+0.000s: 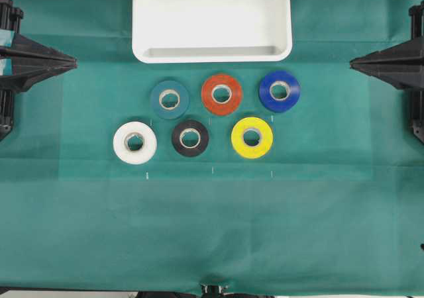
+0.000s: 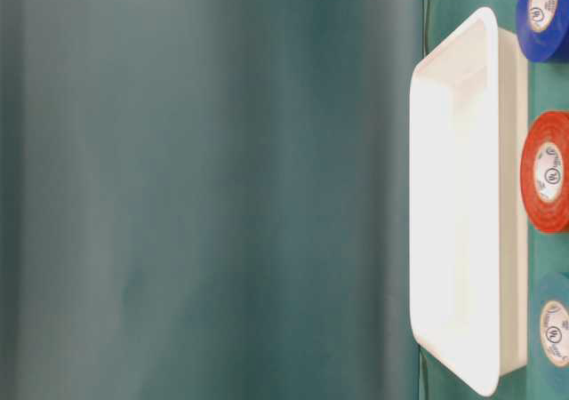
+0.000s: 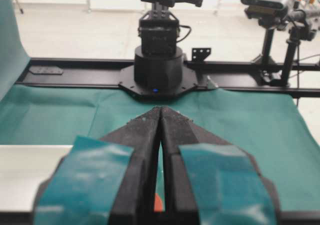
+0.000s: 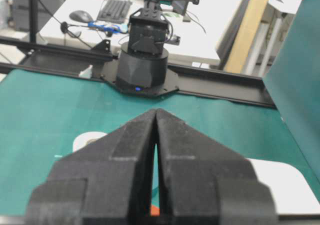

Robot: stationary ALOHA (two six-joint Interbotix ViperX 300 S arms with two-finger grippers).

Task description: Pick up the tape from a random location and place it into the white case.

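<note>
The tape [image 1: 265, 91], a royal-blue roll with a pale core, lies flat on the green cloth at the right end of the back row; its edge also shows in the table-level view [image 2: 533, 36]. The white case [image 1: 212, 54] stands just behind the rolls, with nothing in it [image 2: 480, 196]. My left gripper [image 1: 75, 62] is shut at the far left edge, holding nothing, its tips meeting [image 3: 160, 108]. At the far right edge my right gripper [image 1: 352, 62] is likewise shut and holds nothing [image 4: 156, 111]. Both are well away from the tape.
Several other rolls lie in two rows: teal [image 1: 156, 99] and orange [image 1: 222, 79] beside the tape, white [image 1: 122, 142], black [image 1: 190, 151] and yellow [image 1: 252, 152] in front. Green cloth covers the table toward the front edge.
</note>
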